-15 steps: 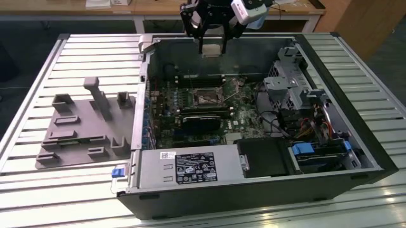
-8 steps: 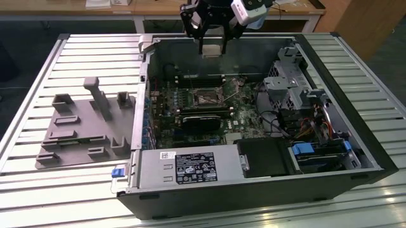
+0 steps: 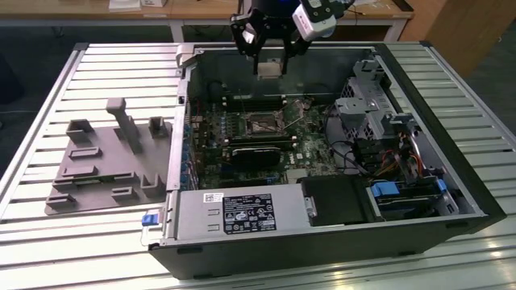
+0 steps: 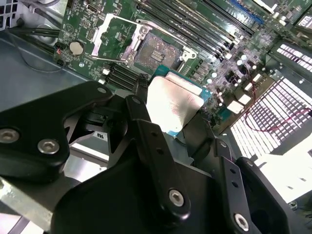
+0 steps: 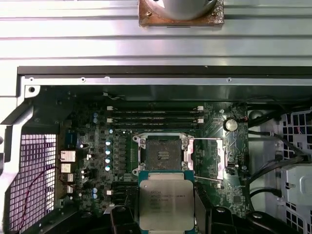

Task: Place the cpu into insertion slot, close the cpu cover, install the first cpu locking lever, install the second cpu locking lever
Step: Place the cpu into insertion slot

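Gripper [image 3: 271, 66] with its fingers clamped on the chip [image 5: 165, 202], held above the motherboard [image 5: 87, 127] of the open computer case [image 3: 322, 254]. The socket [image 5: 163, 155] lies bare near the board's middle, with its cover [image 5: 207, 157] swung open beside it.

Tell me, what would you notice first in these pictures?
The black gripper hangs over the open computer case, pinching a shiny silver chip. Under it, on the green board, sits the empty square socket, with its metal cover flipped open beside it.
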You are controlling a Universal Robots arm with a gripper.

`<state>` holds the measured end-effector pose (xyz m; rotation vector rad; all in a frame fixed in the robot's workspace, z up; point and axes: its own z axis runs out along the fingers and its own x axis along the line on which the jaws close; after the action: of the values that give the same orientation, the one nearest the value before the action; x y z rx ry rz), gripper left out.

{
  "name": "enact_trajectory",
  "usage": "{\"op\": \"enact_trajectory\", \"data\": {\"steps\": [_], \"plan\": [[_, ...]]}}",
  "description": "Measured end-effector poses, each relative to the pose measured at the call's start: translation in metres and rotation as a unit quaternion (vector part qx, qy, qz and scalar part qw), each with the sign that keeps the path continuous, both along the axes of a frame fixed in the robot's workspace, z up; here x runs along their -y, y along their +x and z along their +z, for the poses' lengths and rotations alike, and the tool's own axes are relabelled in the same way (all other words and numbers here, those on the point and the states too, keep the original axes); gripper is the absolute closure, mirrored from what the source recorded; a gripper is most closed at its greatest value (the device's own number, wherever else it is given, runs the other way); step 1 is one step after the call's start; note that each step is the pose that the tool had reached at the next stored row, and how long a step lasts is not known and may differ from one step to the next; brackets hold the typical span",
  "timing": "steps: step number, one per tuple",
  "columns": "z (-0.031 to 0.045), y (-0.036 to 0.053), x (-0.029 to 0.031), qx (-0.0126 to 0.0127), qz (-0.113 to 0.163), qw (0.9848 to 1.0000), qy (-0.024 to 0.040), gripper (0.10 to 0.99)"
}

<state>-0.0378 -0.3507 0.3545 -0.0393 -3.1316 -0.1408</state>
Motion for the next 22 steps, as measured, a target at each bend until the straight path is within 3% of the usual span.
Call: {"op": "enact_trajectory", "data": {"steps": [6,22], "plan": [[-0.0127,0.0000,0.0000,0.0028,0.000,1.0000,0.0000,0.549],[-0.0417,0.0000,-0.0029,0.0030,0.000,1.0000,-0.0001,0.549]]}}
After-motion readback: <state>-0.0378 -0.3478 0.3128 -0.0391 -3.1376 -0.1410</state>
